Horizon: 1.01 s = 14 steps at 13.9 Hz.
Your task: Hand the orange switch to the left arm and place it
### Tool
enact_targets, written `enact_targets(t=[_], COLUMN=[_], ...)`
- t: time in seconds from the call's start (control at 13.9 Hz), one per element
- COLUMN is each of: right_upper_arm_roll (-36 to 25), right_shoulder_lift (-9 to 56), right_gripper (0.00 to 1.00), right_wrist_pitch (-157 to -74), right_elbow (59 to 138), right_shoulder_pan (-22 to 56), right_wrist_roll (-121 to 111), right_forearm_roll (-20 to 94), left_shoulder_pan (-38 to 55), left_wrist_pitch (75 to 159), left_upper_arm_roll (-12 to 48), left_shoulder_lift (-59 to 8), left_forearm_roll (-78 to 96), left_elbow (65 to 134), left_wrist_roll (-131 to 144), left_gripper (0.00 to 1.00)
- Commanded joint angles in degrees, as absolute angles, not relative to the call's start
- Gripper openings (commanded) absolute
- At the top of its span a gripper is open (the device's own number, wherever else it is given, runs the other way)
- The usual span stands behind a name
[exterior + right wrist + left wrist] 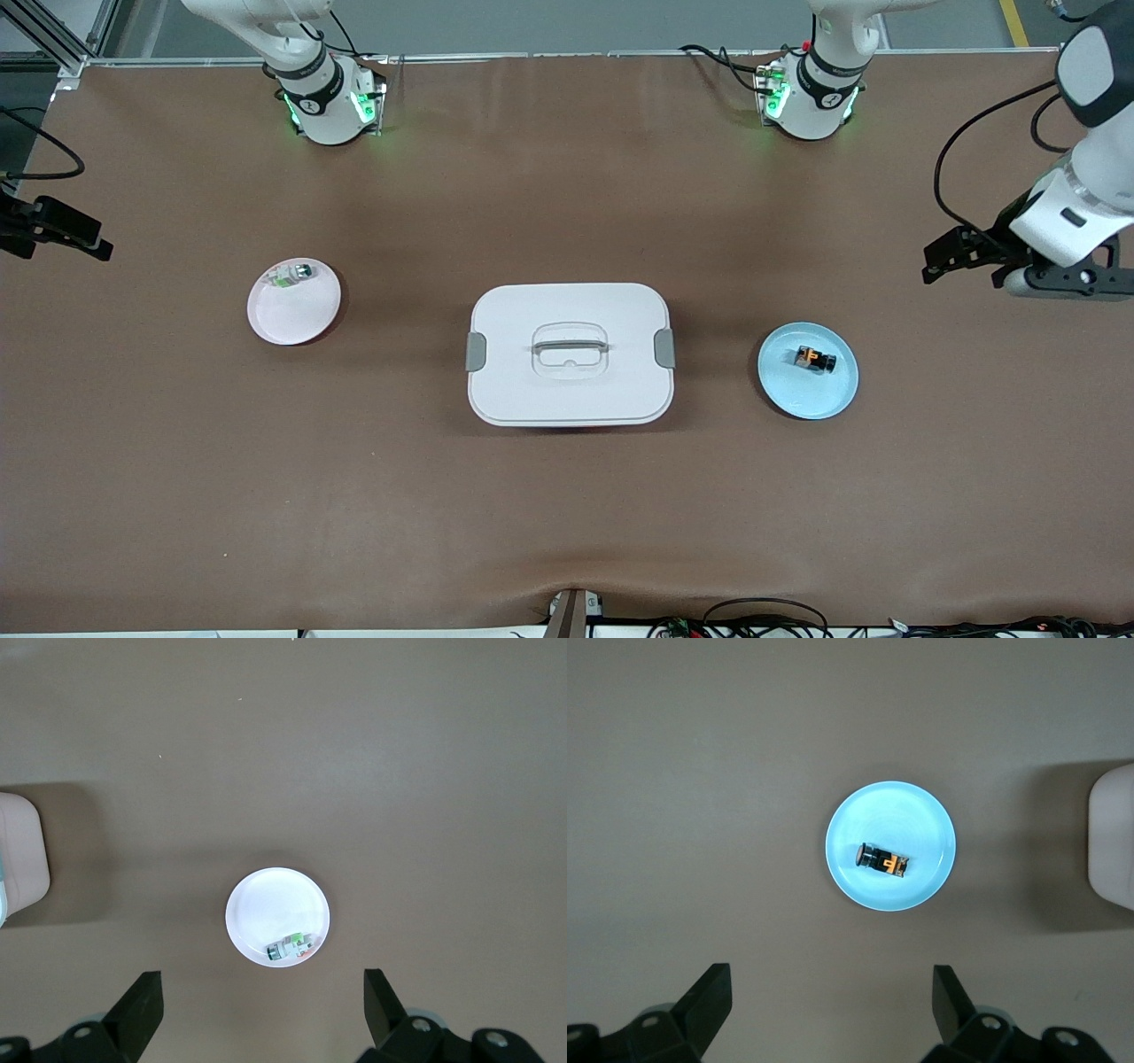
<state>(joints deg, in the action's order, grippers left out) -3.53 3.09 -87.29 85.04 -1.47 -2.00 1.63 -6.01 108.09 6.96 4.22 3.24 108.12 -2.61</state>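
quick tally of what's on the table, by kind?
Plates: 2 (blue plate, pink plate)
Small parts: 2 (orange switch on the blue one, clear part on the pink one)
Box: 1
Total: 5

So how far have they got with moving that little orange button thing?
The job looks done: the orange switch lies on the blue plate, toward the left arm's end. Nothing is in hand: the left pincer and right pincer both hang open and empty. Left: only drawing back to rest.
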Motion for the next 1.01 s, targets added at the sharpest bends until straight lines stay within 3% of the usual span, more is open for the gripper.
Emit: enact_targets(t=[0.0,0.29,0.93], right_upper_arm_roll=[-3.52,-3.52,-3.52], right_shoulder_lift=[2.81,2.81,2.81], right_gripper=[1.00,1.00,1.00], right_wrist_pitch=[-87.45,-87.54,-87.89], right_elbow=[84.99,84.99,84.99], right_shoulder_pan=[-0.97,-0.27,-0.26], right_wrist_roll=[-2.29,-1.93,-1.85], right_forearm_roll=[1.67,2.11,2.29], left_shoulder_pan=[-6.15,-6.15,-5.36], left_wrist_pitch=[105.82,103.89,104.59], left_upper_arm_roll=[7.12,7.12,7.03], left_shoulder_lift=[8.78,10.37,6.60], left_forearm_roll=[2.11,2.11,1.14], left_elbow=[108.28,108.11,106.09], left_wrist_roll=[-1.14,-1.14,-1.14], left_gripper=[1.00,1.00,1.00])
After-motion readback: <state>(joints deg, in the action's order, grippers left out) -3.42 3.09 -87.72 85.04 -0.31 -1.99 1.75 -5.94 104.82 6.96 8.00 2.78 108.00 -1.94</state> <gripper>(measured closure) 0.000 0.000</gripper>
